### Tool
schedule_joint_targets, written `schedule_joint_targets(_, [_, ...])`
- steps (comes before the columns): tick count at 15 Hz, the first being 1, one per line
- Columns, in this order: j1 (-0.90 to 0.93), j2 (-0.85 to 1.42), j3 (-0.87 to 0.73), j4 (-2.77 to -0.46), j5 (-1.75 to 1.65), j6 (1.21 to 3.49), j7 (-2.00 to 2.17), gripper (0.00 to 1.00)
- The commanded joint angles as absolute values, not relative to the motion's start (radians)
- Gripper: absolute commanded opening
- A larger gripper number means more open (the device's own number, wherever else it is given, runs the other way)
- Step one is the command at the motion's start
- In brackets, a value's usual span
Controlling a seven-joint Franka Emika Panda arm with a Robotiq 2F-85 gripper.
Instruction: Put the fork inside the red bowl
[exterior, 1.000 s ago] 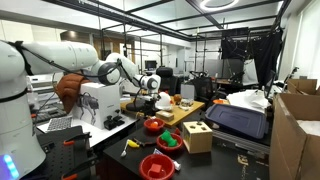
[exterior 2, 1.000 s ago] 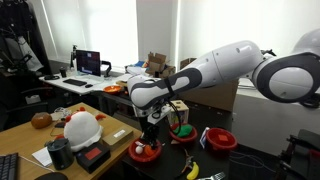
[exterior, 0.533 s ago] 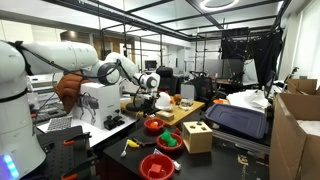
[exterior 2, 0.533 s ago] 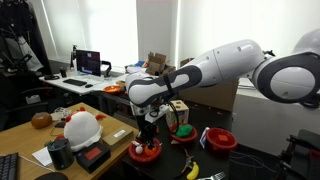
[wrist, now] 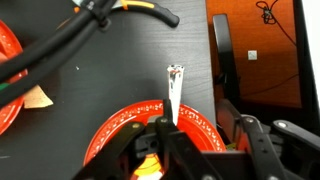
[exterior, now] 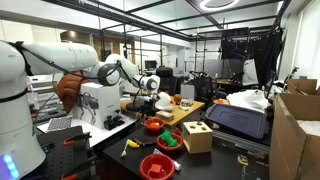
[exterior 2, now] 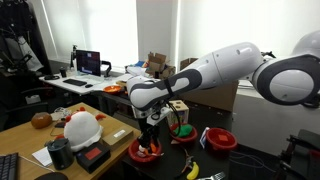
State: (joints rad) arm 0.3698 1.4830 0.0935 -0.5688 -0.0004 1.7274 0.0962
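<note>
The red bowl (wrist: 118, 126) sits on the black table right under my gripper (wrist: 205, 125). The silver fork (wrist: 175, 90) runs from between the jaws out over the bowl's far rim, handle end pointing away above the table. It lies against one finger. The other finger stands well apart, so the jaws look open. The fork's other end is hidden by the finger. In both exterior views the gripper (exterior: 150, 108) (exterior 2: 150, 143) hangs straight down over the bowl (exterior: 153, 126) (exterior 2: 147, 154). There the fork is too small to make out.
Another red bowl (exterior: 157, 166) (exterior 2: 219, 139) and a bowl with green things (exterior: 170, 140) (exterior 2: 183, 130) stand nearby. So do a wooden box (exterior: 197, 136) and a banana (exterior: 131, 144). Black cables (wrist: 90, 25) hang above the table. A stuffed toy chicken (exterior 2: 80, 128) sits on the desk.
The gripper has opened over the red bowl. Nothing else has moved but the fork.
</note>
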Motion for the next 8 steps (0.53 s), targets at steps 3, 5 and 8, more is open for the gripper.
schedule_joint_targets(3, [0.357,1.483,0.093,-0.541,0.011,1.692,0.090,0.98])
schedule_joint_targets(5, [0.342,1.483,0.100,-0.510,0.014,1.643,0.066,1.00])
schedule_joint_targets(8, [0.313,1.423,0.093,-0.544,0.004,1.599,0.071,1.00])
